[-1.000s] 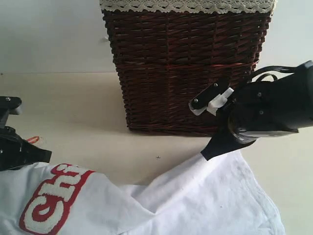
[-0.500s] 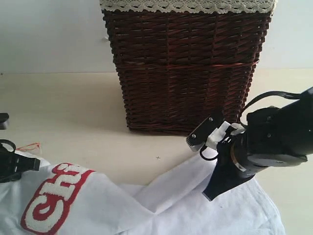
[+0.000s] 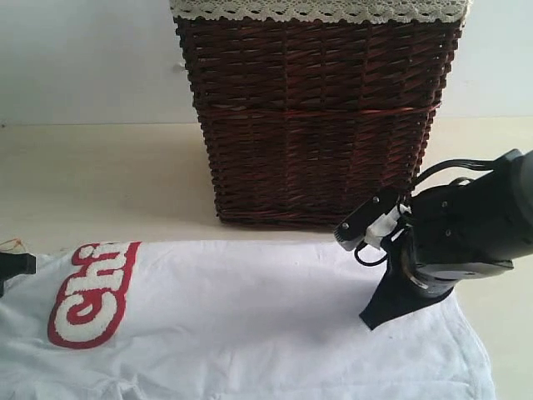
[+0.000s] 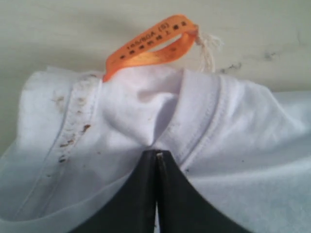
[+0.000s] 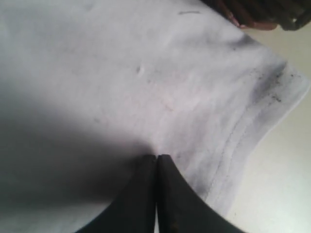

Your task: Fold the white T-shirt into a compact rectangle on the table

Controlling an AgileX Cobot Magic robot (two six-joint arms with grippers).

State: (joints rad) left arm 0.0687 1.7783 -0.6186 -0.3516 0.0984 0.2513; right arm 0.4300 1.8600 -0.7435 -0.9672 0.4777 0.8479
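Note:
The white T-shirt (image 3: 250, 317) lies spread out flat on the table (image 3: 100, 183), with its red-outlined lettering (image 3: 92, 292) at the left. My left gripper (image 4: 156, 154) is shut on the fabric at the collar, just below the orange tag (image 4: 150, 43). In the exterior view only a dark bit of the left gripper (image 3: 15, 265) shows at the left edge. My right gripper (image 3: 379, 312) is shut on the shirt's right part. In the right wrist view the right gripper (image 5: 157, 156) pinches cloth close to a stitched hem (image 5: 243, 131).
A dark brown wicker basket (image 3: 316, 117) with white lace trim stands on the table right behind the shirt, close to the right arm. Its base (image 5: 257, 12) shows in the right wrist view. Bare table lies left of the basket and right of the shirt (image 3: 500, 275).
The shirt was lifted and creased in the middle and is now pulled out flat. My right gripper came down and forward with the cloth. My left gripper moved left, almost out of the exterior view.

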